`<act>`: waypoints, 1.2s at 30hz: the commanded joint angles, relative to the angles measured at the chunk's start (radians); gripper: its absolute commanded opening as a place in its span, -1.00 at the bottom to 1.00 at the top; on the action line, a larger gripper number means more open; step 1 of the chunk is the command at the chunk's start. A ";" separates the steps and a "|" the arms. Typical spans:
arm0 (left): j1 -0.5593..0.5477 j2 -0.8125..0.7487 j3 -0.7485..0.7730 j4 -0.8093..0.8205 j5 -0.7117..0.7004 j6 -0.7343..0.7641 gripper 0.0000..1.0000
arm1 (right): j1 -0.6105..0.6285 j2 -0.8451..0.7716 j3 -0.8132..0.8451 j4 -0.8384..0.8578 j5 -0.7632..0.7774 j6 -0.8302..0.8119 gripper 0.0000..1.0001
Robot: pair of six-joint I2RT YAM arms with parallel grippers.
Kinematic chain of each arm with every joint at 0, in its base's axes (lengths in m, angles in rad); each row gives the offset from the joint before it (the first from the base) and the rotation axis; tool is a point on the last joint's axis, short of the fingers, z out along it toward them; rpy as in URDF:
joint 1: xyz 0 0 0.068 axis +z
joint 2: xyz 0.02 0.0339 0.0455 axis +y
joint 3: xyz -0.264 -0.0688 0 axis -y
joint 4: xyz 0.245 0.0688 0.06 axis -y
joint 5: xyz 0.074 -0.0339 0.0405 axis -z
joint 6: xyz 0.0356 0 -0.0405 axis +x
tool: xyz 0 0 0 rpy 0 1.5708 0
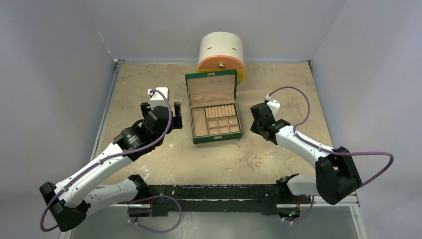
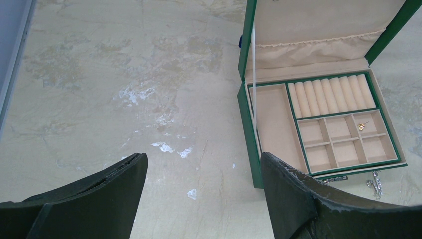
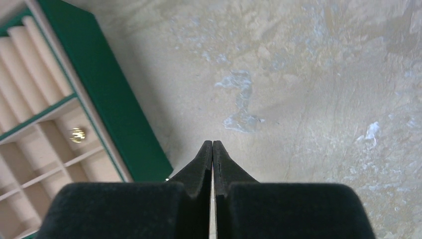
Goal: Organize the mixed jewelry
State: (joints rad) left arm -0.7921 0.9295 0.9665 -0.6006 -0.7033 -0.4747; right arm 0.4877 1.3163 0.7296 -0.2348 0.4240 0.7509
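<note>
The mixed jewelry lies partly loose on the table: two gold rings (image 1: 259,162), a silvery bit (image 1: 238,144) by the box's front right corner, and another (image 1: 228,169) nearer the arms. One small gold piece (image 2: 362,126) (image 3: 76,134) sits in a back-right compartment of the open green box (image 1: 213,138). The silvery bit (image 2: 374,181) also shows past the box's front edge. My left gripper (image 1: 160,106) (image 2: 204,172) stands open over bare table left of the box (image 2: 248,124). My right gripper (image 1: 255,128) (image 3: 213,145) is shut, with nothing between its fingers, just right of the box (image 3: 112,107).
A round white and orange container (image 1: 221,52) stands behind the box at the back edge. The box's lid (image 1: 211,89) stands upright. Grey walls close in the table on the left, back and right.
</note>
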 commanded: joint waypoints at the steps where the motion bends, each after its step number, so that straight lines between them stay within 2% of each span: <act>1: 0.008 -0.011 -0.005 0.019 -0.009 0.019 0.67 | 0.004 -0.039 0.068 0.023 -0.021 -0.052 -1.00; 9: 0.009 -0.015 -0.005 0.019 -0.007 0.019 0.67 | 0.069 -0.004 0.166 0.050 -0.043 -0.090 -1.00; 17: 0.010 -0.018 -0.005 0.019 -0.005 0.019 0.67 | 0.162 0.088 0.260 0.086 0.001 -0.141 -1.00; 36: 0.009 -0.020 -0.006 0.019 -0.004 0.019 0.67 | 0.174 0.278 0.337 0.062 0.028 -0.117 -1.00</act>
State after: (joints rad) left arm -0.7910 0.9272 0.9665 -0.6010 -0.7029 -0.4744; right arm 0.6590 1.5898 1.0157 -0.1745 0.4095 0.6262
